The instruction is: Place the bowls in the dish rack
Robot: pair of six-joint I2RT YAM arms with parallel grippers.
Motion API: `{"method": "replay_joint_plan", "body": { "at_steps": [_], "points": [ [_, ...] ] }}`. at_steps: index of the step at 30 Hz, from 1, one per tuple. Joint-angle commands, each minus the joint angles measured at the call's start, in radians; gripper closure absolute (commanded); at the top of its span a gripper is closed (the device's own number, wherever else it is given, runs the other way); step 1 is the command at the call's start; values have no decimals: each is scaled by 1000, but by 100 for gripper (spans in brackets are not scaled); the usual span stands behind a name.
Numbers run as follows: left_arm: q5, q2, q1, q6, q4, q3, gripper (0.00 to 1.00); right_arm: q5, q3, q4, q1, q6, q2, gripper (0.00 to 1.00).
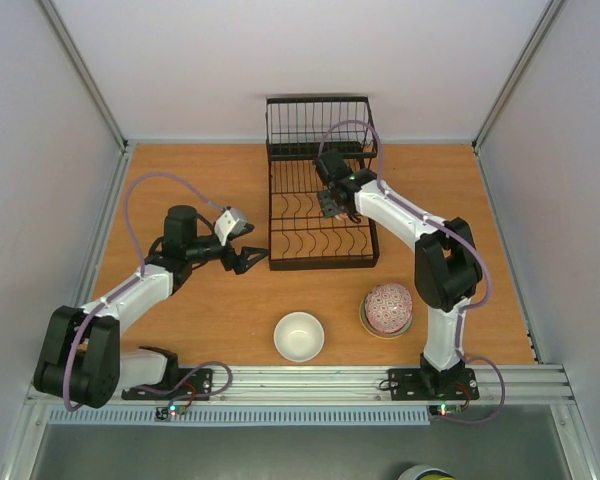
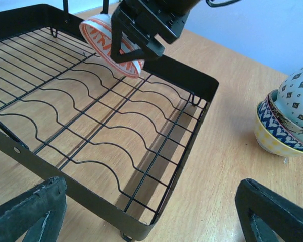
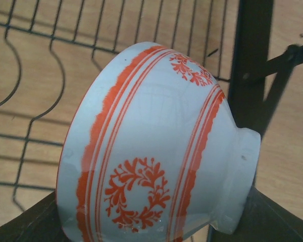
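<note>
Top external: right gripper (image 1: 330,200) clamped on red-patterned bowl (image 3: 156,151) above dish rack (image 1: 320,263), front section; left gripper (image 1: 251,250) spread open, empty, beside it.

Looked down on the dish rack (image 1: 300,245) from overhead, across it from low beside it, closely onto its wires.

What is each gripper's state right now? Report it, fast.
Left gripper: open, holding nothing.
Right gripper: closed on the round white ceramic bowl with orange-red bands.
</note>
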Motion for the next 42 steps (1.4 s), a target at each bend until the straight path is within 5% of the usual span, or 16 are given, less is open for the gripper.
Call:
{"method": "replay_joint_plan", "body": {
  "at_steps": [1, 20, 22, 26, 31, 42],
  "points": [
    [9, -12, 3, 3, 54, -2, 9, 48, 72, 14, -24, -45, 25, 99],
    [14, -8, 5, 12, 46, 2, 9, 16, 90, 29, -88, -48, 123, 98],
    [16, -9, 5, 12, 46, 1, 9, 17, 82, 14, -92, -24, 123, 89],
    [21, -12, 4, 15, 46, -1, 9, 52, 42, 12, -92, 7, 119, 42],
    [27, -14, 4, 17, 45, -3, 9, 155, 21, -5, -92, 33, 119, 25],
    [44, -17, 4, 21, 43, -4, 9, 225, -64, 13, -92, 93, 47, 6]
  ]
}}
